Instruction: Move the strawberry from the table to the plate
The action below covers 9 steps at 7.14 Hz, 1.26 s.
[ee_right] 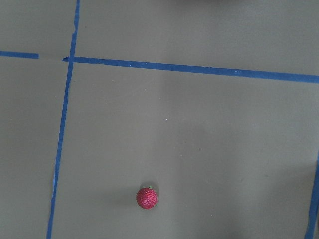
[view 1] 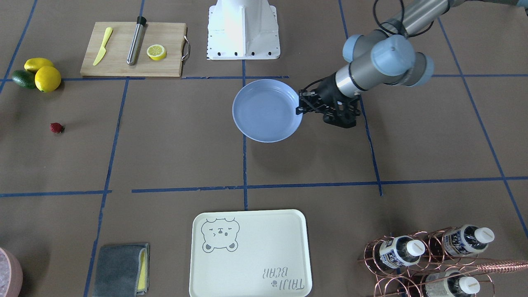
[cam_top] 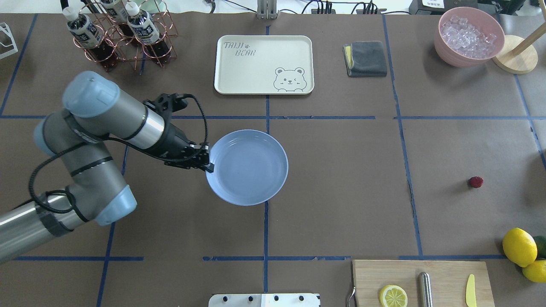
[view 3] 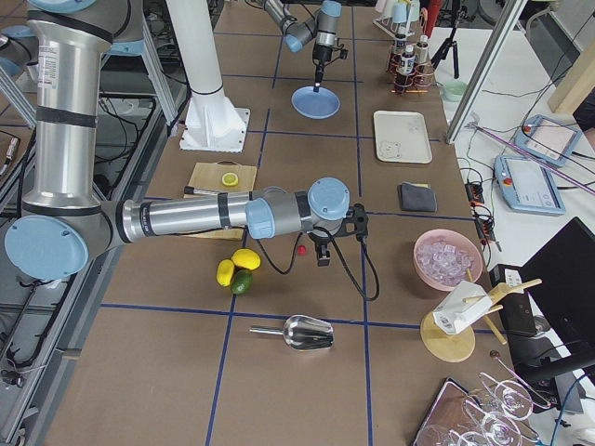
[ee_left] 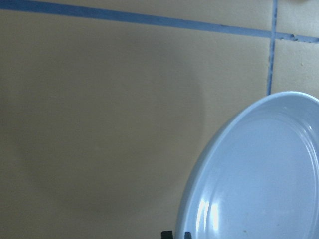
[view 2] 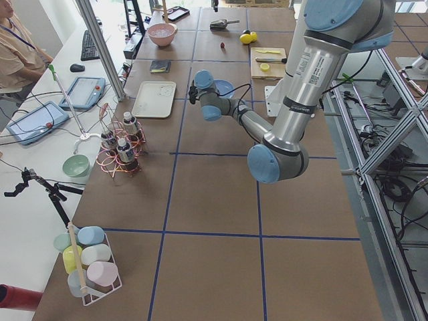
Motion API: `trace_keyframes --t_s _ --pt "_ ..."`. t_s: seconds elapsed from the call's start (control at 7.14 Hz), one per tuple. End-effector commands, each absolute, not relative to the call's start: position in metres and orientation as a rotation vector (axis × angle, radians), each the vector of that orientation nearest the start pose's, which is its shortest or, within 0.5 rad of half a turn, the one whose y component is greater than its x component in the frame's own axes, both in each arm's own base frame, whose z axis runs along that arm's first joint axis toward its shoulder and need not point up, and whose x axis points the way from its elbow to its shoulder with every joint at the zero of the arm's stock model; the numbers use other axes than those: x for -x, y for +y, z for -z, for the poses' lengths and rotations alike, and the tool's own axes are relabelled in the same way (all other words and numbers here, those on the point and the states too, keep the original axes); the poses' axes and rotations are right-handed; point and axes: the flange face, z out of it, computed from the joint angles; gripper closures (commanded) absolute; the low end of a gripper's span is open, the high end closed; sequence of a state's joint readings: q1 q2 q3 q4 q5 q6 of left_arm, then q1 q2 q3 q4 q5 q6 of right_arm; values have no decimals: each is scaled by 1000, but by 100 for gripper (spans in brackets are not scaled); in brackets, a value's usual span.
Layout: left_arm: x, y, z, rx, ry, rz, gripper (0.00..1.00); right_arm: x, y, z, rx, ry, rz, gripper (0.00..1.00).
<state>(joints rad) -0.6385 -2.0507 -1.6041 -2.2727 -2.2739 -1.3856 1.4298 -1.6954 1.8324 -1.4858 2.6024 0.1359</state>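
The strawberry (cam_top: pixel 476 182) lies alone on the table (cam_top: pixel 341 192), small and dark red, far out on my right side; it also shows in the front view (view 1: pixel 57 128). In the right wrist view the strawberry (ee_right: pixel 147 197) sits low in the frame with no fingers showing. My right gripper (view 3: pixel 321 253) hangs just beside the strawberry (view 3: pixel 301 249); it is open. The light-blue plate (cam_top: pixel 249 168) is near the table's middle. My left gripper (cam_top: pixel 208 161) is shut on the plate's rim (ee_left: pixel 199 199).
A cutting board (cam_top: pixel 422 281) with a lemon half, a steel rod and a yellow knife lies at the near right. Lemons (cam_top: pixel 519 246) sit beside it. The bear tray (cam_top: pixel 264 64), a grey cloth (cam_top: pixel 366 58), a pink ice bowl (cam_top: pixel 468 36) and a bottle rack (cam_top: pixel 119 34) line the far edge.
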Motion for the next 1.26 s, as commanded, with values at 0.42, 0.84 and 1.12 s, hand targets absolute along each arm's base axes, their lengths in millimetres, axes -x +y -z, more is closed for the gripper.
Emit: trace_keyframes --t_s 0.42,0.84,1.12 --pt "-544 -426 -279 56 1251 36 100 17 -446 -558 -48 -1070 119 0" --pt "-546 -427 -288 60 1238 37 100 28 -446 -558 -38 -1069 143 0" --pt "-547 -426 -290 62 1236 37 100 33 -448 -553 -39 -1069 154 0"
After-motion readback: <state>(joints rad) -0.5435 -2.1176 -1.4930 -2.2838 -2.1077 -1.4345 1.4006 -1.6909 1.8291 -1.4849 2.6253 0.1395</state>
